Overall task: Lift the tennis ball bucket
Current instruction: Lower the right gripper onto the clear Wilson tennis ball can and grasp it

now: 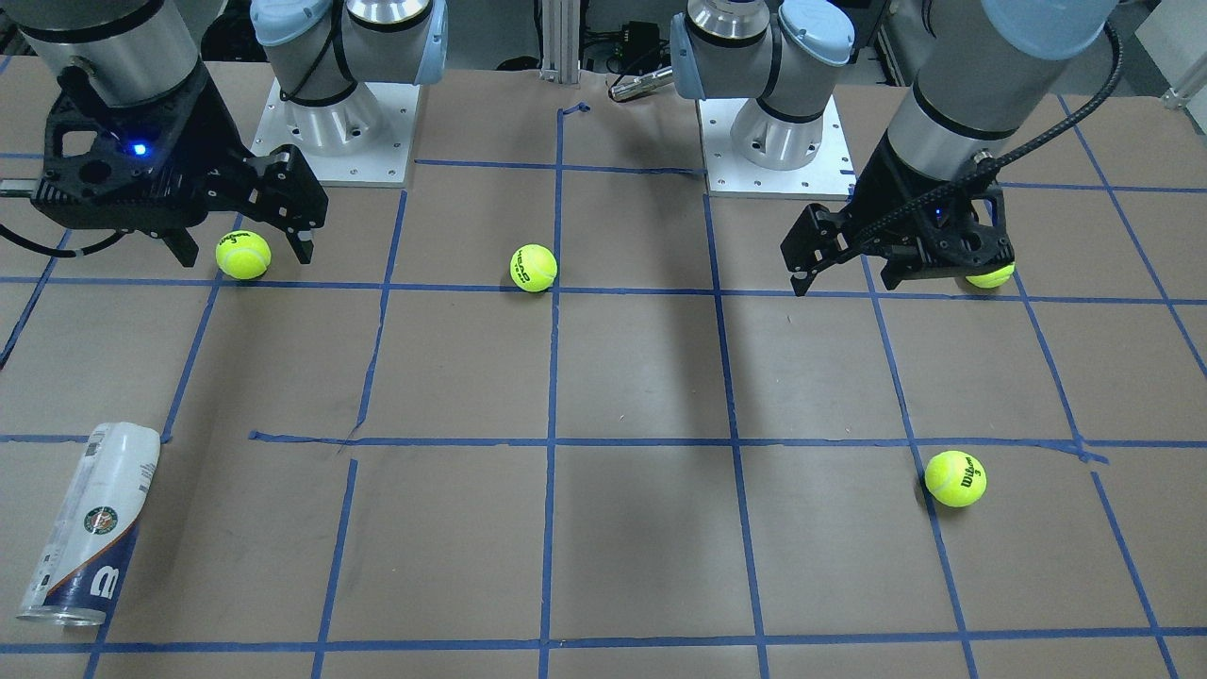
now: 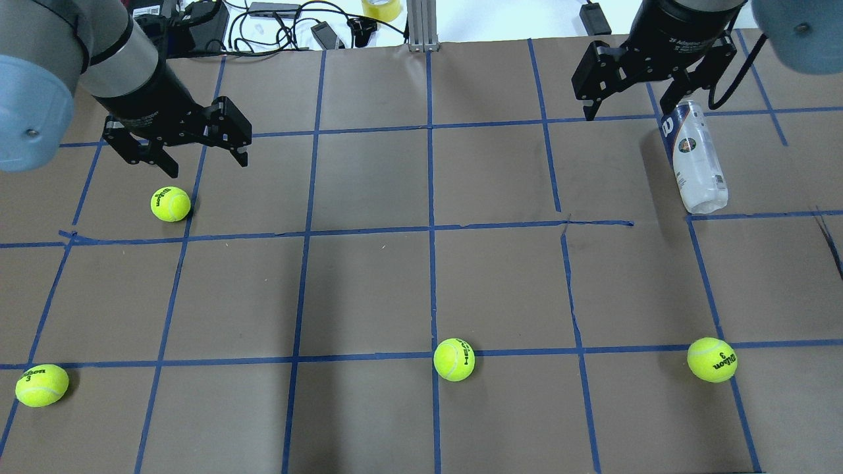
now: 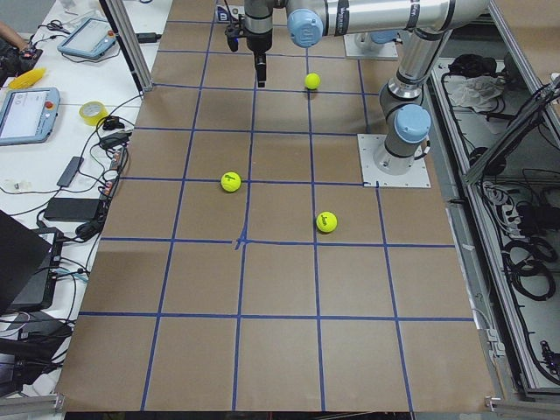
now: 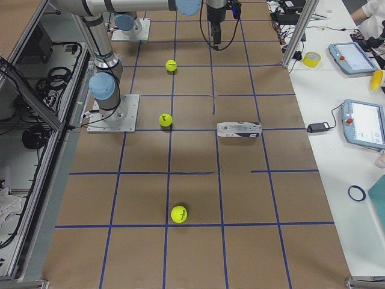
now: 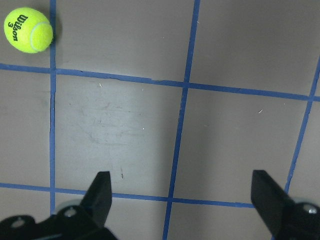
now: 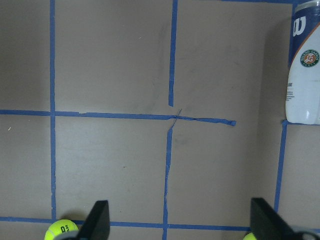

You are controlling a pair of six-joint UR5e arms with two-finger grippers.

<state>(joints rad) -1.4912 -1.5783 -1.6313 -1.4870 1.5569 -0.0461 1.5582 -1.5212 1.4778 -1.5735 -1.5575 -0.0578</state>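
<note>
- The counter (image 2: pixel 369 289) carries everything on its taped grid. Nothing is raised off it, so the task is judged barely begun.
- The right gripper (image 2: pixel 649 108) is held high above the counter, jaws spread wide with nothing between them. In its wrist view the bucket is caught only at the upper right edge, well apart.
- The left gripper (image 2: pixel 207 164) is likewise spread and empty, on the side away from the bucket.
- The tennis ball bucket (image 2: pixel 697 161) is seen lying on its side on the robot's right, toward the operators' edge — untouched by either gripper.
- Four tennis balls (image 2: pixel 170 203) (image 2: pixel 41 385) (image 2: pixel 454 359) (image 2: pixel 712 359) are scattered about, none near the bucket.
- Left to be done — the approach, the closing on the tube, the lift.
</note>
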